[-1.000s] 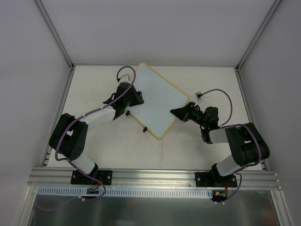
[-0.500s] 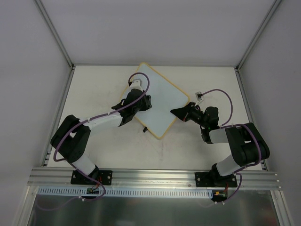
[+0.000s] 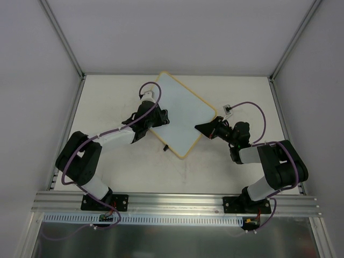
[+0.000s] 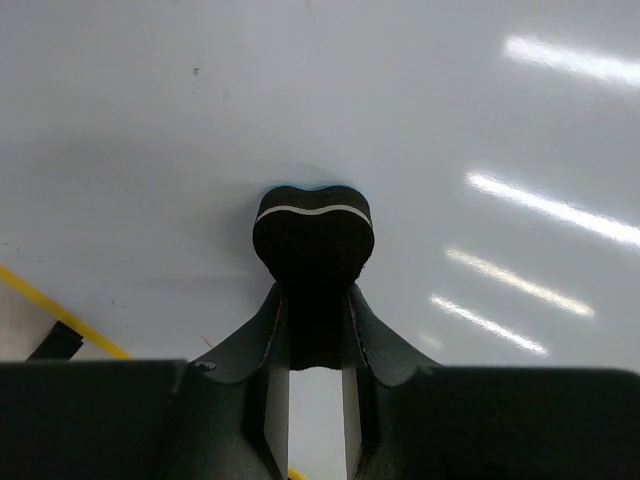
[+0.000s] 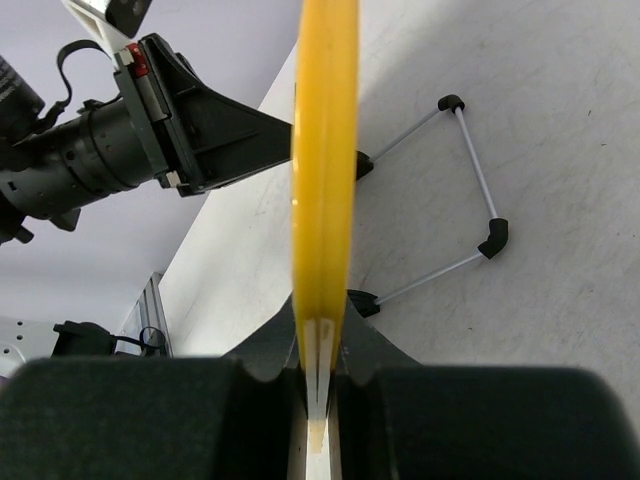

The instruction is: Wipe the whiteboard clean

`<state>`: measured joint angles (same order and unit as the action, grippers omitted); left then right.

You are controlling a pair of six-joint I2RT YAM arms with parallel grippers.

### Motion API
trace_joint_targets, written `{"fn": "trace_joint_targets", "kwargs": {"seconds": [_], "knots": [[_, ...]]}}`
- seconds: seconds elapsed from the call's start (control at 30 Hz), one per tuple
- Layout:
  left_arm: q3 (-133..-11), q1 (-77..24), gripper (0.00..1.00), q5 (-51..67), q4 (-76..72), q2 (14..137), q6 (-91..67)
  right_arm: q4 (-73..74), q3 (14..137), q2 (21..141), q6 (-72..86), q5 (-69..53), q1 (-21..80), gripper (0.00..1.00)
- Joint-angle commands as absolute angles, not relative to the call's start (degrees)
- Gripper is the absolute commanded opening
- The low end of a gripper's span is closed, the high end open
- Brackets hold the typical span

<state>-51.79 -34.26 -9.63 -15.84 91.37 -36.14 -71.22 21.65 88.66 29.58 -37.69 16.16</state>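
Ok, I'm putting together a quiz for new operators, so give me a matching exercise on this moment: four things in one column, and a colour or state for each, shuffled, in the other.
Things:
1. whiteboard
2. eraser
3. left gripper
4. right gripper

Colours or states:
A. clamped on the board's yellow edge
B. pale face with a thin yellow rim
C. black block pressed against the pale face
D. shut on the black block

Pairs: 1-B, 2-C, 3-D, 4-A.
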Motion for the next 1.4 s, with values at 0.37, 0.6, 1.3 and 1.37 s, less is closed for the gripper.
{"fn": "trace_joint_targets", "kwargs": {"seconds": [0.37,0.6,1.3,1.37], "knots": [[-38.25,-26.55,0.00,-10.55,-16.25,92.90,-45.96,-81.21,23.38,86.84,26.63,-43.50,17.40,0.00],[-34.37,-25.49,0.00,-9.49,-19.68,93.08,-49.30,-81.30,23.29,86.75,26.63,-43.42,17.49,0.00],[-40.07,-34.71,0.00,-10.54,-21.98,94.66,-48.61,-81.30,23.38,86.84,26.63,-43.59,17.40,0.00],[-42.27,-36.81,0.00,-12.38,-19.70,93.96,-47.73,-81.30,23.38,86.84,26.72,-43.59,17.49,0.00]]}}
